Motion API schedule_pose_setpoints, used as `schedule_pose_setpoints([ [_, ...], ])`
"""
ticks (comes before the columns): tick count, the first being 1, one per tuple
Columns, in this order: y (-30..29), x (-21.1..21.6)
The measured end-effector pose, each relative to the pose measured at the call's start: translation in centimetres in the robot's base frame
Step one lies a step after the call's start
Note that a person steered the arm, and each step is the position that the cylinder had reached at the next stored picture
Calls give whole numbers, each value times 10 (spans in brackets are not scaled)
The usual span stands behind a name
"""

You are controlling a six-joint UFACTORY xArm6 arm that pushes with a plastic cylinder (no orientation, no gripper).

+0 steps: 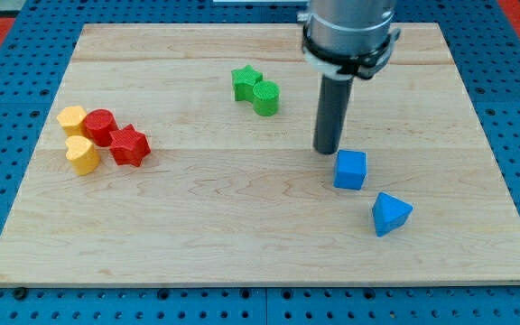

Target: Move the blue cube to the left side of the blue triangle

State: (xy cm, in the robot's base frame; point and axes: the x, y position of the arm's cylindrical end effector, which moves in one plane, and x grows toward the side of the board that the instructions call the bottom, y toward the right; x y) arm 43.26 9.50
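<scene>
On the pale wooden tabletop [242,235], my tip [326,150] stood straight up, just beside the smooth blue plastic cube [350,170], at its upper left. There was no hand on the rod, only the dark tip. The blue plastic triangle [390,213] sat near the cube, lower and to the view's right. Red, yellow and green blocks lay farther left. A blue board with holes [25,23] lay under the tabletop.

Blue cube [350,170] just upper-left of blue triangle [390,214]

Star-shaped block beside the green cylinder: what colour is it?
Green, same as the green cylinder it touches; the star block shows clearly in the camera view.
</scene>
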Motion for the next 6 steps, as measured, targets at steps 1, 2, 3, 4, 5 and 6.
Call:
schedule_pose_setpoints([
  [1, 21, 25],
  [2, -6, 75],
  [3, -7, 73],
  [4, -59, 24],
  [5, -7, -52],
  [6, -10, -82],
])
